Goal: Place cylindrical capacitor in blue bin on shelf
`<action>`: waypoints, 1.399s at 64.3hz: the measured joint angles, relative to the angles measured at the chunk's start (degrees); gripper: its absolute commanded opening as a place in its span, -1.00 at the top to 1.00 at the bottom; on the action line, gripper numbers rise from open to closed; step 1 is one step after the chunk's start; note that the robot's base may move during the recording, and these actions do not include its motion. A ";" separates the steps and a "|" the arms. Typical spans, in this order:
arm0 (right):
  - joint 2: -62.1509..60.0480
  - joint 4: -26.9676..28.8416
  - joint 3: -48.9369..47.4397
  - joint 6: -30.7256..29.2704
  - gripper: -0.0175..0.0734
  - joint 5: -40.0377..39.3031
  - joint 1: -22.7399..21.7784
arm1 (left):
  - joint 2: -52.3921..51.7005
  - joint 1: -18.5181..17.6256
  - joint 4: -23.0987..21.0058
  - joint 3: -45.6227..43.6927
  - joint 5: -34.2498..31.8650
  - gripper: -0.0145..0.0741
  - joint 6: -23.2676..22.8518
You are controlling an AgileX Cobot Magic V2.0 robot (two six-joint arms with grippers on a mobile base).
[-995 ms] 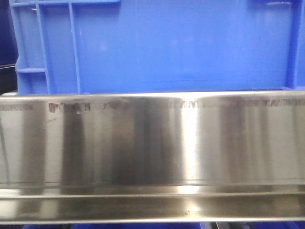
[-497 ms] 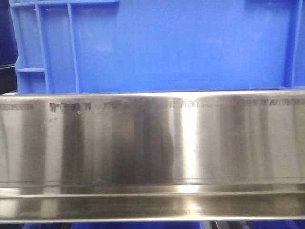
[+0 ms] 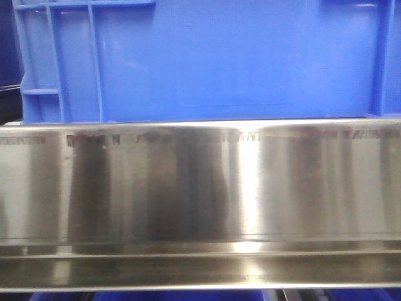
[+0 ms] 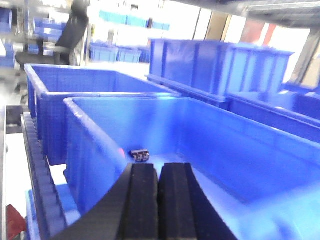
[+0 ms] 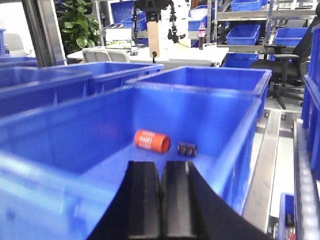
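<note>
The front view is filled by the blue bin (image 3: 232,63), which stands on the shelf behind its shiny steel front rail (image 3: 200,188). On the bin floor (image 5: 115,172) lie an orange cylinder with white print (image 5: 151,141) and, right beside it, a small dark cylinder (image 5: 187,149). I cannot tell which of the two is the cylindrical capacitor. My right gripper (image 5: 161,165) hangs shut and empty just short of them. In the left wrist view the dark cylinder (image 4: 140,155) lies by the bin wall (image 4: 90,150), just past my left gripper (image 4: 158,167), also shut and empty.
More blue bins (image 4: 75,85) stand beside and behind this one, with a taller one (image 4: 220,65) further back. A metal shelf strip (image 5: 267,165) runs to the right of the bin. Office chairs (image 5: 287,60) and a table (image 5: 150,52) are far behind.
Only the dark reflections on the steel rail have shifted slightly; the bin and the rail have stayed put.
</note>
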 measured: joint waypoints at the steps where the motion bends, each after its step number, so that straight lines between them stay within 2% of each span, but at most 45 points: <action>1: -0.51 0.00 0.71 0.00 0.97 0.03 0.00 | -1.13 0.00 0.00 0.55 0.00 0.92 0.00; 10: -4.94 -0.09 4.35 0.00 0.97 1.21 0.00 | -7.56 0.00 -0.10 5.14 0.24 0.92 0.00; 21: -7.72 0.02 4.70 0.00 0.97 2.14 0.00 | -11.88 0.00 -0.10 6.21 0.36 0.92 0.00; 62: -7.90 0.02 4.81 0.00 0.97 2.19 0.00 | -12.25 0.00 -0.10 6.33 0.68 0.92 0.00; 70: -8.40 0.02 8.91 0.00 0.97 -3.21 -1.73 | -12.25 0.00 -0.10 6.33 0.68 0.92 0.00; 77: -9.51 -0.17 17.06 -0.02 0.97 -16.29 -7.35 | -12.25 0.00 -0.10 6.33 0.68 0.92 0.00; 82: -11.12 -0.43 21.98 -0.02 0.97 -22.29 -11.23 | -12.25 0.00 -0.10 6.33 0.68 0.92 0.00; 90: -14.71 -4.92 27.80 -0.02 0.97 -22.86 -13.70 | -12.25 0.00 -0.10 6.33 0.68 0.92 0.00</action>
